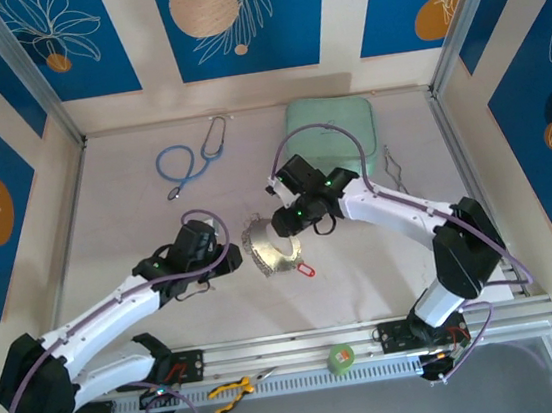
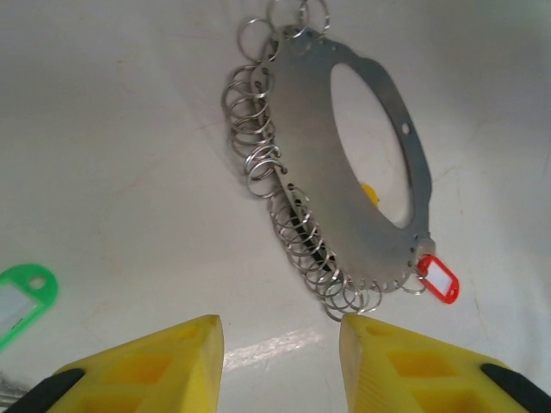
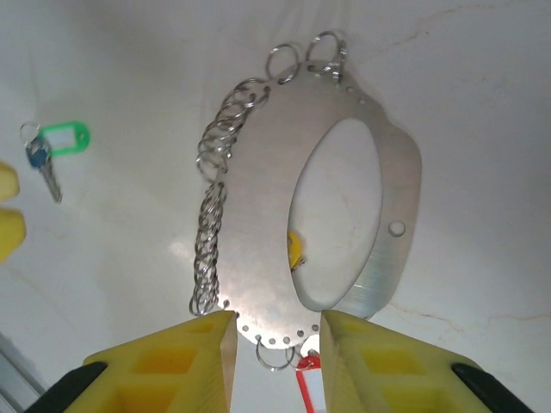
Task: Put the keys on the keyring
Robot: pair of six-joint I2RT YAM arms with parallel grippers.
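The keyring (image 1: 269, 251) is a flat silvery oval plate with a big hole and many small wire rings along its rim, lying mid-table. A red-tagged key (image 1: 305, 268) hangs at its near end. My left gripper (image 1: 230, 257) is just left of it, and in its wrist view its jaws (image 2: 280, 344) are open with bare table between them, the keyring (image 2: 301, 146) ahead. A green tag (image 2: 21, 297) lies to the left. My right gripper (image 3: 277, 331) is open, its fingers well above the back right part of the plate (image 3: 258, 224). A yellow tag (image 3: 294, 248) shows through the hole.
A blue stethoscope (image 1: 190, 162) lies at the back left and a pale green pad (image 1: 331, 119) at the back centre. A thin metal tool (image 1: 395, 167) is on the right. A tape roll (image 1: 342, 358) and yellow pliers (image 1: 230, 390) rest on the front rail.
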